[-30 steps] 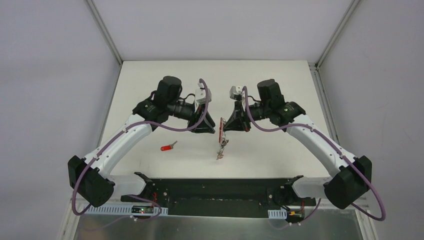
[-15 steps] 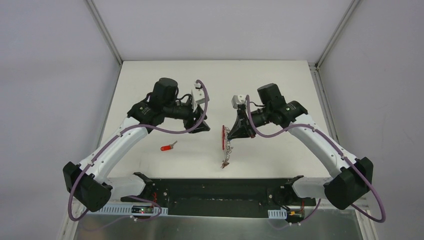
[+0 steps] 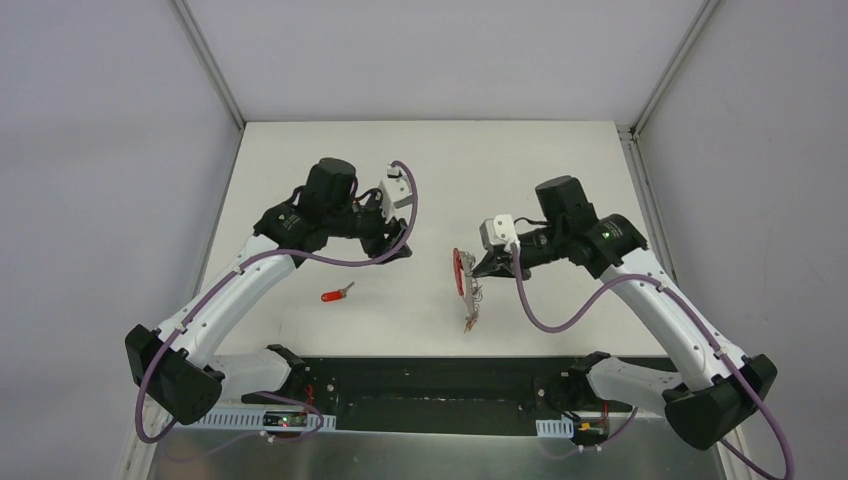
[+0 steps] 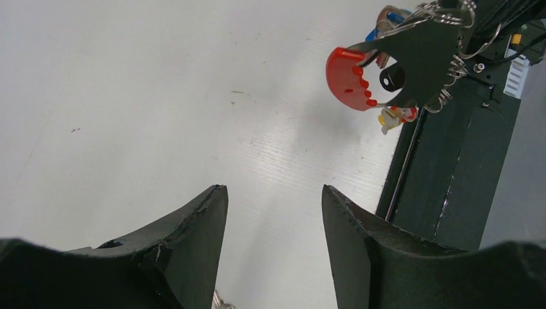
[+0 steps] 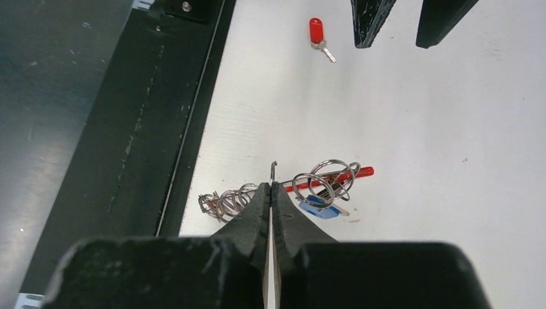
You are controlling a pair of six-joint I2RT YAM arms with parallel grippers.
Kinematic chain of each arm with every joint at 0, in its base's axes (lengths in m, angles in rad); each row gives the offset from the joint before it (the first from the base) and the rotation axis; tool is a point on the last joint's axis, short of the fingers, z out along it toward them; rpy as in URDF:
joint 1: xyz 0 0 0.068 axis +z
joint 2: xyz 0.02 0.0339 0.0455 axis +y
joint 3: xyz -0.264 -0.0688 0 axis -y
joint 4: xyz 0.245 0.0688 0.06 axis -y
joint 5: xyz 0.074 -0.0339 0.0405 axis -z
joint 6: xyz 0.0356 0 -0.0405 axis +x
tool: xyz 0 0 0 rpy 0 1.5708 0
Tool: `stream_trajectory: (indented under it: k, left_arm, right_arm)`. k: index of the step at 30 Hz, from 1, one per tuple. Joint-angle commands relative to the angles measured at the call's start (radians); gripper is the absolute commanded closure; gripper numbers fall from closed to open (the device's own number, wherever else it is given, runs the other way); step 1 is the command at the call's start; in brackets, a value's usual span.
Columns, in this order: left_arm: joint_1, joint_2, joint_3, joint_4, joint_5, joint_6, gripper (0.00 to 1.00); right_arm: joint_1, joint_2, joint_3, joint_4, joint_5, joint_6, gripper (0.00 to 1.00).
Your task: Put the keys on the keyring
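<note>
Keyring (image 3: 460, 272) in right end effector (image 3: 479, 269)

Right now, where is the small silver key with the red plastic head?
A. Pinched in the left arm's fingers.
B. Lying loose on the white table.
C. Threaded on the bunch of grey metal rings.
B: the small silver key with the red plastic head lies alone on the white table, apart from the left arm's open fingers and from the bunch of grey metal rings in the right arm's fingers.
</note>
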Motion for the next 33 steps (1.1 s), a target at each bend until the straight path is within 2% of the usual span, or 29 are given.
stream_trajectory:
  k: [1,7,26,33]
  left_arm:
    - [0.009,-0.014,-0.001,-0.032,-0.056,-0.009,0.44]
    - [0.009,-0.005,0.004,-0.059,-0.116,-0.018,0.44]
    - [0.009,0.016,-0.004,-0.118,-0.14,-0.031,0.45]
    - [0.009,0.03,0.004,-0.152,-0.187,-0.026,0.45]
  right_arm:
    - [-0.006,-0.052,-0.034,0.01,0.027,-0.126,1.0]
    - [-0.008,-0.104,-0.084,0.023,0.049,-0.183,1.0]
    - [-0.007,-0.188,-0.131,0.028,0.117,-0.31,1.0]
    - [-0.007,-0.214,-0.142,0.028,0.136,-0.341,1.0]
